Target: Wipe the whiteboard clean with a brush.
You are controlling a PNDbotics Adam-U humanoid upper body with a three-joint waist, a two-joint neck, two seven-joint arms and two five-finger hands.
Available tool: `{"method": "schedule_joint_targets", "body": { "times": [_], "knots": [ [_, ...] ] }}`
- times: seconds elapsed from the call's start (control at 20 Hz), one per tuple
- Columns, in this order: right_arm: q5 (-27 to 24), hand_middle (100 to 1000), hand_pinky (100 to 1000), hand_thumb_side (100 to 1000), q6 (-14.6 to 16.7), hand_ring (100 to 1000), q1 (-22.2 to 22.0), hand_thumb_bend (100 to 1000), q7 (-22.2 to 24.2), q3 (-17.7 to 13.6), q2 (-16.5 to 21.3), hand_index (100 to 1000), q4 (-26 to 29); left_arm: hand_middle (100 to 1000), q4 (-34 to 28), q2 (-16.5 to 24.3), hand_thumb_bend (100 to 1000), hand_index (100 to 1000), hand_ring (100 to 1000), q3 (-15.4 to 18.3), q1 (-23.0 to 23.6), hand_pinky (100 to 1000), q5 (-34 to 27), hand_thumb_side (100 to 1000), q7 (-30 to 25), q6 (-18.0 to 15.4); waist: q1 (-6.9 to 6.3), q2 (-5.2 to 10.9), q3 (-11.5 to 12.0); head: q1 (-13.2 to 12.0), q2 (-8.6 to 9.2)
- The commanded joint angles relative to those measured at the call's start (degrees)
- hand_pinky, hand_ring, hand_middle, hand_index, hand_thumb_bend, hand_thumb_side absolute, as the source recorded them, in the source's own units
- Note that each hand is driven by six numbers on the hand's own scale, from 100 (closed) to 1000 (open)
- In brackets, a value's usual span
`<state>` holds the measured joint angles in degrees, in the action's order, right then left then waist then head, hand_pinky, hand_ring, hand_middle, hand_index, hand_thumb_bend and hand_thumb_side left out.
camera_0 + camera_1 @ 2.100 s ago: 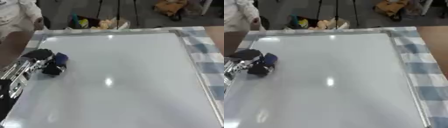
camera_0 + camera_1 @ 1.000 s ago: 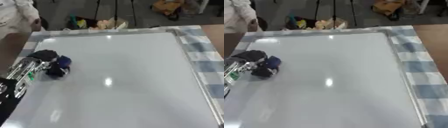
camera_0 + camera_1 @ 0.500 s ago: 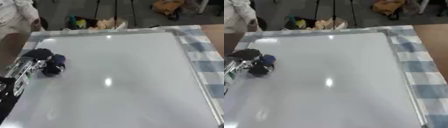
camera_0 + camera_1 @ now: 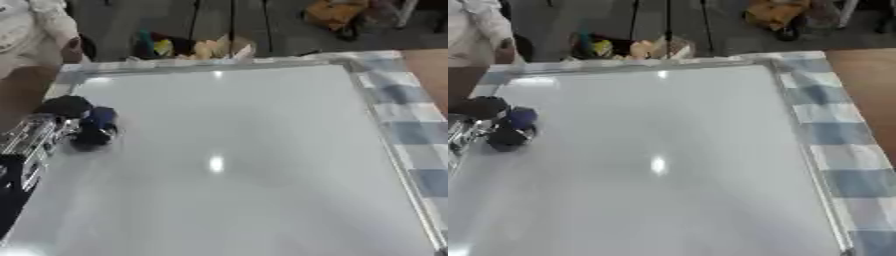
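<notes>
Left hand (image 4: 61, 127) curled round the dark brush (image 4: 94, 131) slid back toward the whiteboard's (image 4: 262, 150) left edge — board looked clean already

Left hand (image 4: 70, 120) shows at the left edge: black rounded knuckle caps and dark fingers (image 4: 92, 137), blurred. Behind it, the forearm (image 4: 31, 145) is silver metal with ribbed or slatted segments and small dark gaps between them. Lower down, the arm turns into a solid black casing (image 4: 10, 192) at the lower left corner.
</notes>
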<state>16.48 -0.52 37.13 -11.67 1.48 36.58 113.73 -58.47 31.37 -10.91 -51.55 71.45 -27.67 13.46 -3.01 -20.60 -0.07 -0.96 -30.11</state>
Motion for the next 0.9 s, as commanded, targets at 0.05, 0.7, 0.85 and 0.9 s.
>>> {"method": "schedule_joint_targets", "body": {
  "times": [0.05, 0.7, 0.85, 0.9],
  "knots": [
    [-0.04, 757, 827, 1000, -0.12, 845, 0.69, 100, -0.23, -0.37, 1.51, 844, 0.86, 499, 3.38, 1.88, 163, 366, 593, 0.87, 0.47, 469, 2.28, 749, 0.57, 0.4, 0.52, 0.66, -0.05, -0.25, 0.54],
    [-0.03, 757, 827, 1000, -0.14, 845, 0.48, 100, -0.39, -0.51, 1.54, 844, 0.86, 491, 7.17, 2.6, 130, 361, 585, 4.44, 0.13, 461, 3.82, 746, 2.25, 3.12, 0.48, 0.73, -0.2, -0.32, 0.7],
    [-0.04, 757, 827, 1000, -0.18, 845, 0.42, 100, -0.39, -0.5, 1.49, 844, 0.86, 489, 7.19, 2.56, 118, 361, 582, 4.63, -0.16, 458, 3.35, 748, 2.66, 3.56, 0.49, 0.78, -0.2, -0.33, 0.71],
    [-0.05, 757, 827, 1000, -0.18, 845, 0.41, 100, -0.37, -0.48, 1.48, 844, 0.86, 488, 7.18, 2.55, 113, 360, 582, 4.62, -0.31, 458, 3.26, 749, 2.72, 3.66, 0.5, 0.81, -0.19, -0.37, 0.7]
  ]
}}
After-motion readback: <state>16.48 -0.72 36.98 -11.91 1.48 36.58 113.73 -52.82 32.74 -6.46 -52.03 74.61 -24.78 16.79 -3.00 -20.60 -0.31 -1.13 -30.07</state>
